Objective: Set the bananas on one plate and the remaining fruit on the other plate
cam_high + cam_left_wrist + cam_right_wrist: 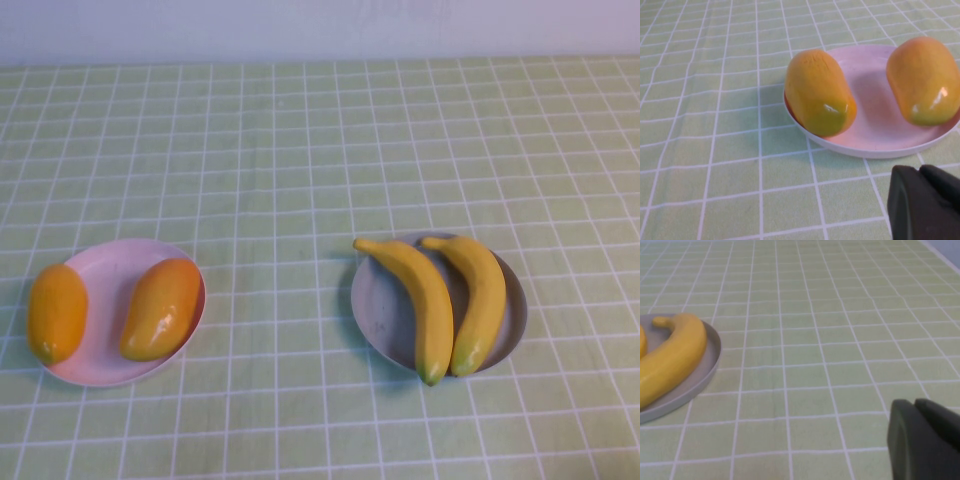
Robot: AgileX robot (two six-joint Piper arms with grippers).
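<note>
Two yellow bananas point(425, 300) point(480, 295) lie side by side on the grey-blue plate point(375, 305) at the right. Two orange-yellow mango-like fruits point(57, 312) point(162, 308) lie on the pale pink plate point(110, 265) at the left; the left one overhangs the rim. Neither gripper shows in the high view. In the left wrist view my left gripper point(919, 170) is shut and empty, just short of the pink plate point(870, 125) with both fruits point(820, 92) point(923, 80). In the right wrist view my right gripper point(914, 402) is shut and empty, well off to the side of the grey-blue plate point(700, 377) and a banana point(672, 357).
A green checked tablecloth point(320, 150) covers the table. A pale wall point(320, 30) runs along the far edge. Nothing else stands on the cloth between and behind the plates.
</note>
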